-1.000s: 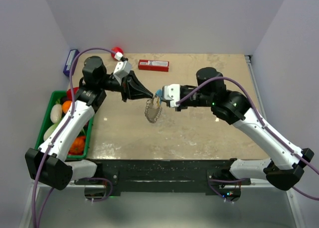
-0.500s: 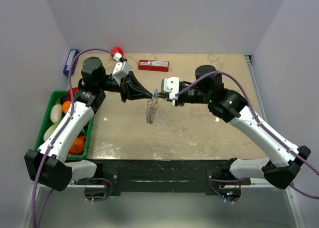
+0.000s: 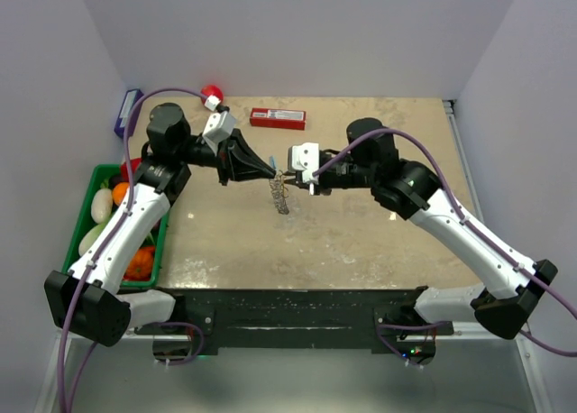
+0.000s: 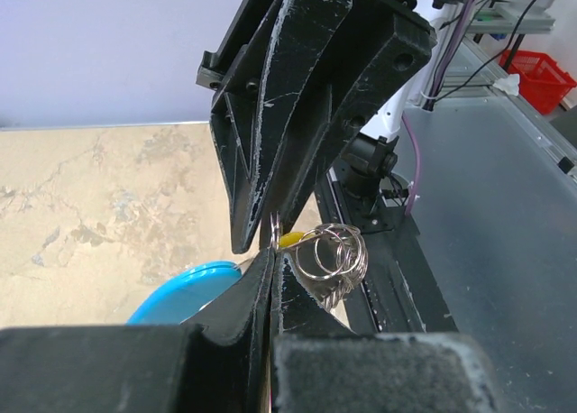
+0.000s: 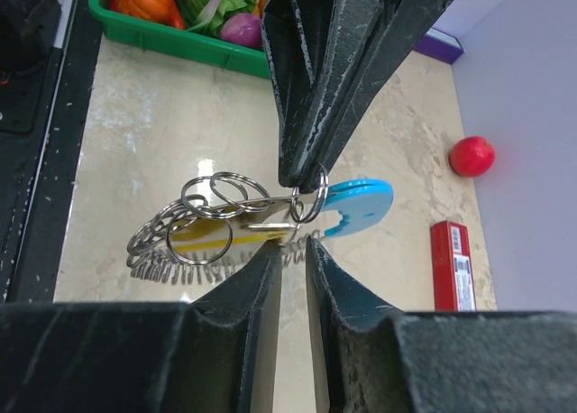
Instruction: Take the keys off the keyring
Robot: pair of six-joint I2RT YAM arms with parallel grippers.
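Observation:
The keyring (image 5: pixel 194 219) is a bunch of silver rings with a coiled spring and a light-blue tag (image 5: pixel 361 204), hanging in mid-air (image 3: pixel 280 195). A yellow key (image 5: pixel 221 235) lies among the rings, and it also shows in the left wrist view (image 4: pixel 290 240). My left gripper (image 3: pixel 269 170) is shut on one thin ring (image 4: pixel 273 228) at the top of the bunch. My right gripper (image 5: pixel 292 247) faces it from the right (image 3: pixel 290 177). Its jaws stand slightly apart just under the key, with only the spring showing in the gap.
A green basket (image 3: pixel 99 174) of vegetables stands at the left table edge. A red box (image 3: pixel 278 118) and a red ball (image 3: pixel 212 96) lie at the back, with a purple box (image 3: pixel 128 111) at the far left. Bare tabletop lies under the keyring.
My right gripper has moved left, closer to the left fingertips. The hanging bunch has drawn up and turned into a tighter, narrower clump. The left gripper has stayed put.

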